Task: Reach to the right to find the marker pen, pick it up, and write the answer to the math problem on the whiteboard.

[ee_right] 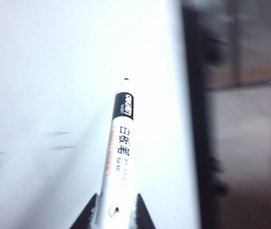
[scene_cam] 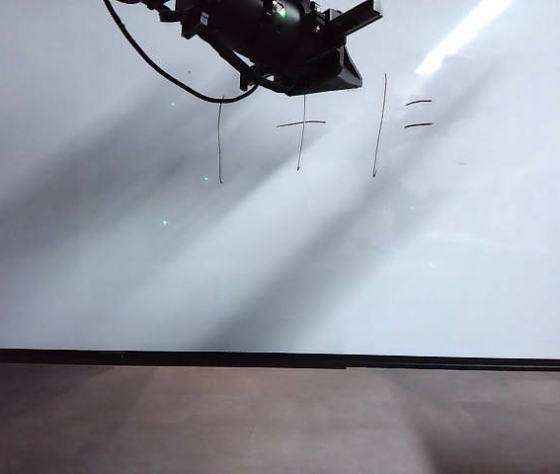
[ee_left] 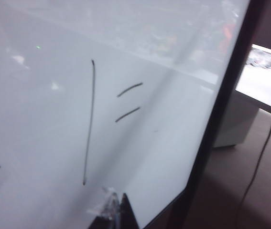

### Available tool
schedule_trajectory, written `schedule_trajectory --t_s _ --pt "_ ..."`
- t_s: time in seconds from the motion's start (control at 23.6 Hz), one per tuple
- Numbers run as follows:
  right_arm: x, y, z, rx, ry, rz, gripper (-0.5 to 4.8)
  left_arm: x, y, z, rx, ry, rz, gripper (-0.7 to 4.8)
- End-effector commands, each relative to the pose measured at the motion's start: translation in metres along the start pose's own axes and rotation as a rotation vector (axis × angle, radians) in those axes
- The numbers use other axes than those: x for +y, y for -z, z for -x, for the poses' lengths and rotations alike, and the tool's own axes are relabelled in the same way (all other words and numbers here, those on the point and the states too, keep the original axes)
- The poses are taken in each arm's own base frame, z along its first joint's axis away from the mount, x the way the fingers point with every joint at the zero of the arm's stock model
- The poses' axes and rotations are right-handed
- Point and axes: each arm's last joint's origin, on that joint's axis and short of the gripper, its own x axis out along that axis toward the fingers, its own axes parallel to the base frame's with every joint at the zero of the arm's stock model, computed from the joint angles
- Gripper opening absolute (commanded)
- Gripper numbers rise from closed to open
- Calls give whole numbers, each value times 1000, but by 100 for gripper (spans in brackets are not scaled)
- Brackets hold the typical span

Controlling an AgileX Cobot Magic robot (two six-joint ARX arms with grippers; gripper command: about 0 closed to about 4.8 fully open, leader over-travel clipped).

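1. We see the whiteboard fill the exterior view, with a black arm hanging at its top edge.
2. The math problem sits below that arm; no digit follows its equals dashes.
3. The left gripper hovers near the second one; it is shut.
4. The right gripper clamps the marker pen, tip toward the board's right side.
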Motion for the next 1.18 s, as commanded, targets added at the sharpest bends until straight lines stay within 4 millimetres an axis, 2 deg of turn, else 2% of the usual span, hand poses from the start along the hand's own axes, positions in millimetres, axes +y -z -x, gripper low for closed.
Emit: schedule_trajectory --t_s 0.04,0.13,0.25,0.42,0.51,0.85,1.06,1.18 --pt "11 6 -3 48 -16 -29 -9 -3 -6 1 -33 4 -9 -4" --pt "18 12 -13 87 -52 -39 -8 -5 -5 1 -31 12 -9 -4" --pt "28 24 -45 139 -142 -46 -8 -8 -4 0 -27 18 -9 -5" --pt "29 39 -81 155 -226 -56 -8 -8 -4 0 -21 18 -8 -4" --pt "28 45 -92 149 -240 -51 -8 -8 -4 0 -21 18 -8 -4" --pt "25 65 -123 128 -294 -49 -8 -8 -4 0 -21 18 -8 -4" --pt "24 68 -137 114 -296 -45 -8 -8 -4 0 -21 18 -8 -4" --pt "25 63 -146 107 -297 -40 -8 -8 -4 0 -22 18 -8 -5"
